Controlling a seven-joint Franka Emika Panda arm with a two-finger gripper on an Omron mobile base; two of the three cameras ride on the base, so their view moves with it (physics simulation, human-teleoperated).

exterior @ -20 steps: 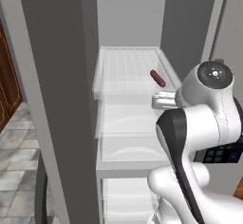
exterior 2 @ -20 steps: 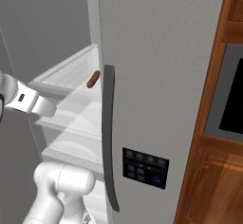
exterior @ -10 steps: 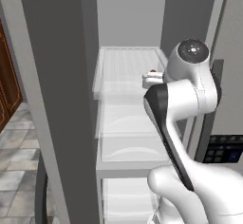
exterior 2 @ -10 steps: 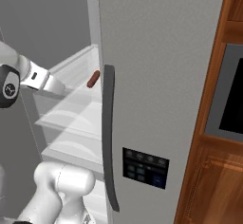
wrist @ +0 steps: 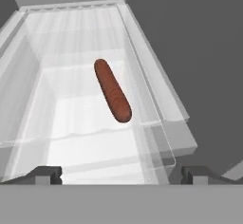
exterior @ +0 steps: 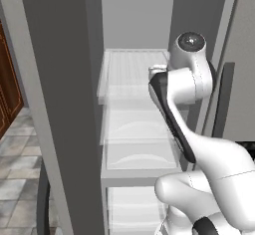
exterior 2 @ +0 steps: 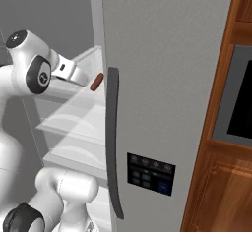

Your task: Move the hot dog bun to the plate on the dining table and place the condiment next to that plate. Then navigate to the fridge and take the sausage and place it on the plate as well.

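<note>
Kitchen, open fridge (exterior 2: 162, 69), wood cabinets (exterior 2: 221, 177), tiled floor (exterior: 20, 169)

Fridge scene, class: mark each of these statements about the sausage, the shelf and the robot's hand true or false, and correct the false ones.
1. The sausage lies on a white translucent shelf inside the fridge. True.
2. The hand is shut on the sausage. False: its fingertips stand wide apart, short of the sausage, holding nothing.
3. A hot dog bun lies beside the sausage on the shelf. False: the sausage is alone there.
4. In the right base view, the sausage shows just left of the fridge's long dark handle. True.
5. The sausage stands upright on one end. False: it lies flat on its side.
</note>
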